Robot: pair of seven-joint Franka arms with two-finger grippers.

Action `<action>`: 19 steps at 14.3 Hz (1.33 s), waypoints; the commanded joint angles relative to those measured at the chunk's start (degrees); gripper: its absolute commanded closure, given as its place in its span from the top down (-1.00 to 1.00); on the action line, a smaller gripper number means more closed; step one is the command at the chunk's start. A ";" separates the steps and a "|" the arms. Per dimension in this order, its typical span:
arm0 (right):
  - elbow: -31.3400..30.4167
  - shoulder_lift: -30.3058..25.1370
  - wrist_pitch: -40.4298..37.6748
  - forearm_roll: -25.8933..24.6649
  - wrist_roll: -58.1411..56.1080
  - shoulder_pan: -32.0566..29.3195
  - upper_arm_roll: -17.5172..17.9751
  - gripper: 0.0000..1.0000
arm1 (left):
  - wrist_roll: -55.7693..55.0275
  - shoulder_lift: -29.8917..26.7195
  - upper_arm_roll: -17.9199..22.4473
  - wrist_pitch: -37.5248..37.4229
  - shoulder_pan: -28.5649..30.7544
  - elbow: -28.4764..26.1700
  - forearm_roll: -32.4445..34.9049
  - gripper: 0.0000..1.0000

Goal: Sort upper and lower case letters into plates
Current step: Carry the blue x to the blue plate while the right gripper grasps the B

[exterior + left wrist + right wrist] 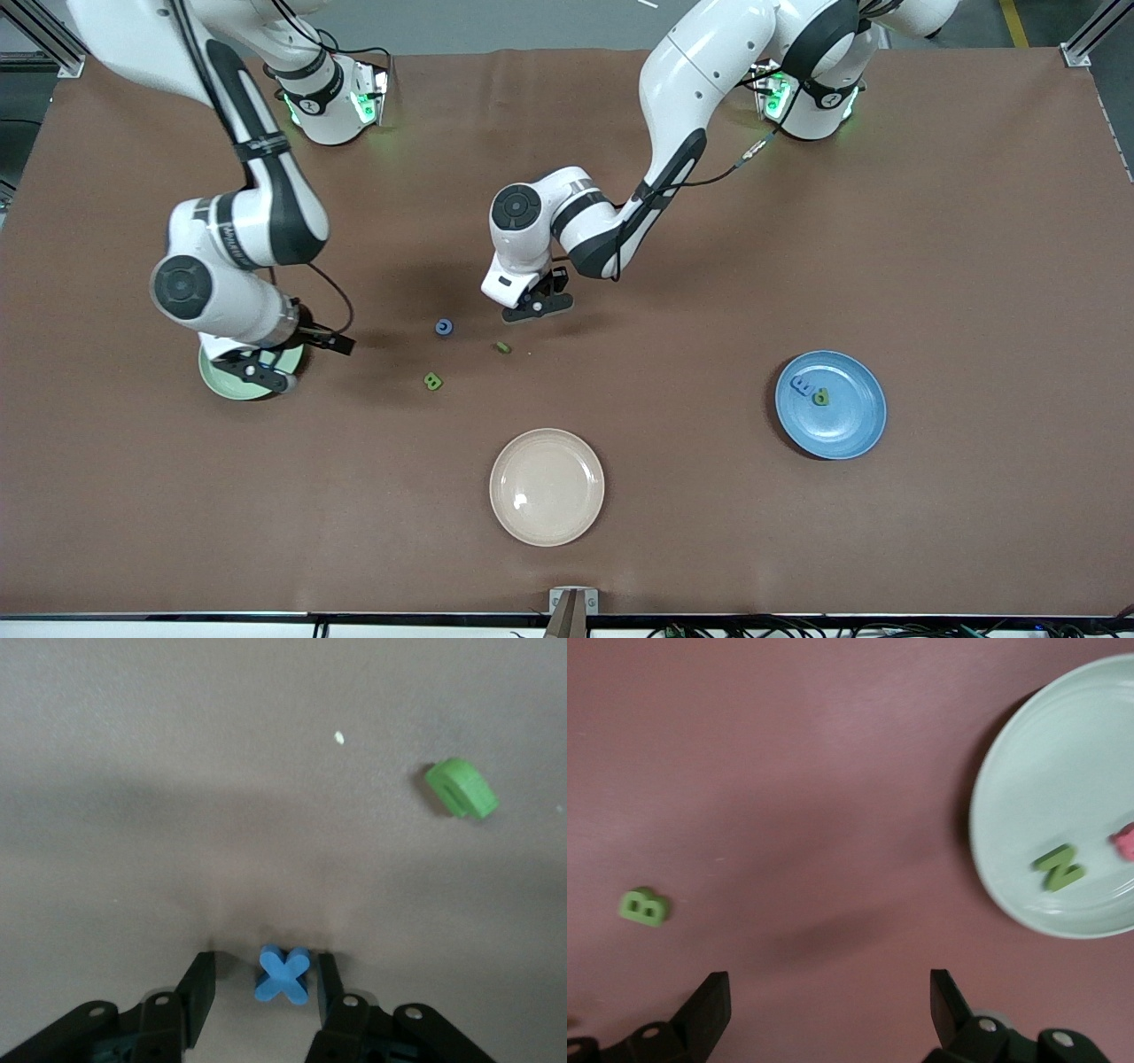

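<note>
My left gripper [534, 307] is low over the middle of the table, open, with a blue X [283, 974] between its fingers [197, 988], close to one finger and apart from the other. A small green letter [503, 347] lies near it and shows in the left wrist view [461, 788]. A blue c [444, 327] and a green B [433, 381] lie on the table. My right gripper [257, 368] is open and empty by the mint green plate [213, 377], which holds a green N [1060, 866] and a pink letter [1125, 842]. The blue plate [850, 434] holds a blue letter [802, 385] and a green letter [821, 397].
A cream plate [547, 486] lies near the table's front edge, nearer to the front camera than the loose letters. The green B also shows in the right wrist view [644, 906]. The brown table [974, 266] is bare toward the left arm's end.
</note>
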 commanded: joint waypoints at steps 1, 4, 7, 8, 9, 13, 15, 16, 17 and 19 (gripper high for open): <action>7.53 6.96 -0.09 0.31 10.07 3.57 -0.45 0.99 | 0.64 1.20 0.71 0.26 -0.61 1.76 0.54 -0.29; 11.41 11.27 2.54 0.31 17.37 5.43 -0.45 0.99 | 0.64 1.11 0.71 0.00 -0.52 1.67 0.71 -1.00; 11.77 14.44 8.17 2.23 21.35 7.36 -0.45 0.99 | 0.38 -1.17 2.28 -4.45 0.61 1.32 0.63 -1.00; 12.29 15.40 8.78 2.85 22.22 8.06 -0.53 0.99 | 0.03 -1.79 2.90 -7.35 0.97 1.32 0.63 -1.00; 12.82 16.11 9.57 2.94 23.19 8.24 -0.53 0.99 | -0.41 -3.19 3.00 -9.56 2.28 0.80 0.54 -1.00; 12.83 18.05 12.83 3.30 23.55 8.59 -0.45 0.95 | 0.46 -11.00 2.91 -14.15 9.13 -4.29 0.71 -1.00; 12.74 18.31 12.83 3.39 23.55 8.77 -0.45 0.79 | 1.51 -14.87 3.00 -14.15 12.90 -8.15 0.89 -1.00; 12.65 18.66 12.92 3.56 23.55 8.94 -0.45 0.68 | 1.95 -16.11 3.00 -14.15 14.32 -9.56 0.89 -1.00; 12.65 18.84 12.92 4.17 23.55 9.12 -0.45 0.59 | 2.74 -17.16 3.00 -14.15 16.16 -10.36 1.67 -1.00; 12.65 19.28 13.01 5.14 23.55 9.47 -0.45 0.42 | 2.92 -18.49 3.00 -14.15 19.06 -12.12 3.87 -1.00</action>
